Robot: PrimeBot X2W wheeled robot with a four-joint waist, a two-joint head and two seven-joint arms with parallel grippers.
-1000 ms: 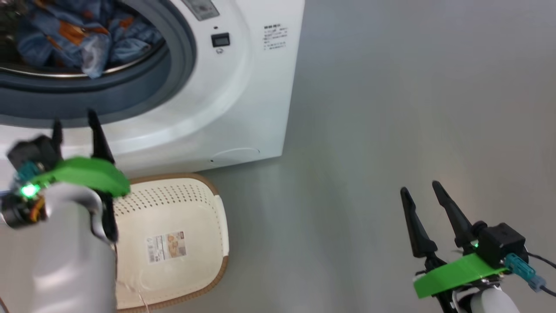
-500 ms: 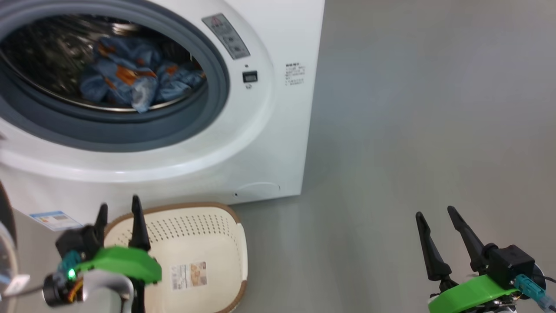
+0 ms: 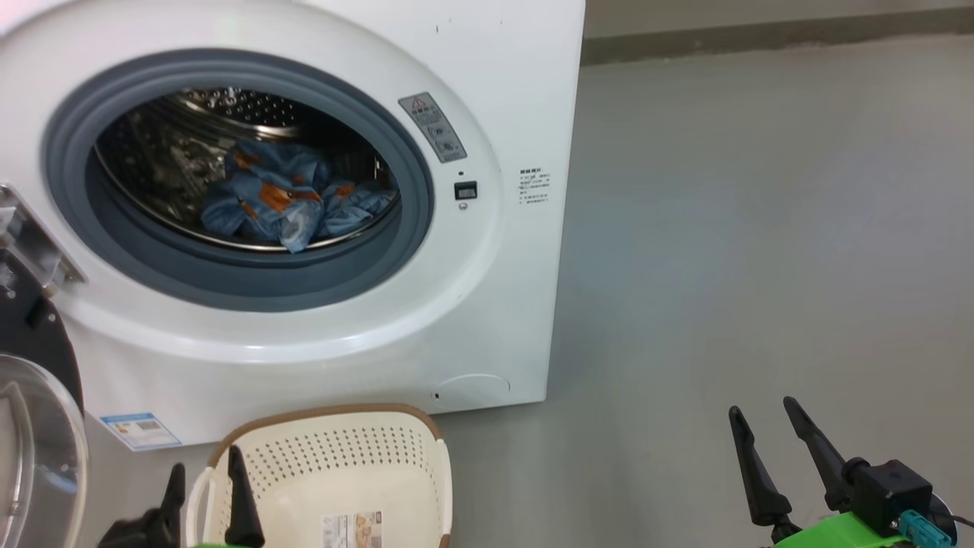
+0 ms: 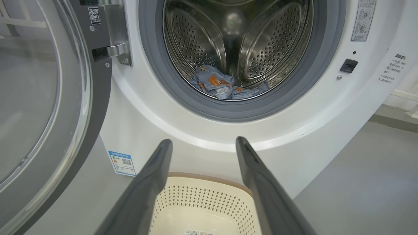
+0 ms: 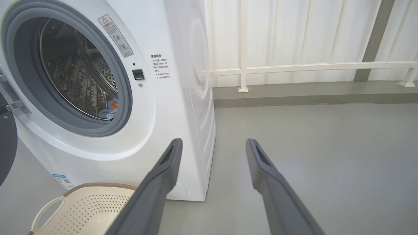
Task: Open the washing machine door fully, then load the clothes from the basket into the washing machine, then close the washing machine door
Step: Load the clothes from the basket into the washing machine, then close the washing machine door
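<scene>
Far left: door (image 3: 34, 426), swung open; my left wrist view shows its hinge (image 4: 112, 52). Next: my left gripper (image 3: 205, 466), fingers spread wide, holding nothing, by the basket (image 3: 335, 449). The basket sits on the floor (image 3: 723, 228) against the washing machine (image 3: 487, 304), label (image 3: 351, 529) on its bottom. In the drum (image 3: 175, 152): clothes (image 3: 281, 202). Far right: my right gripper (image 3: 762, 407), fingers wide apart, empty, over the floor. My right wrist view adds a white railing (image 5: 294, 67) behind.

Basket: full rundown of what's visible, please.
The basket is cream-white plastic, rectangular with rounded corners, perforated walls, a brown woven rim and a loop handle on its side. A label sticker lies on its bottom. It stands upright on the grey floor before the washing machine; nothing lies in the part that shows.
</scene>
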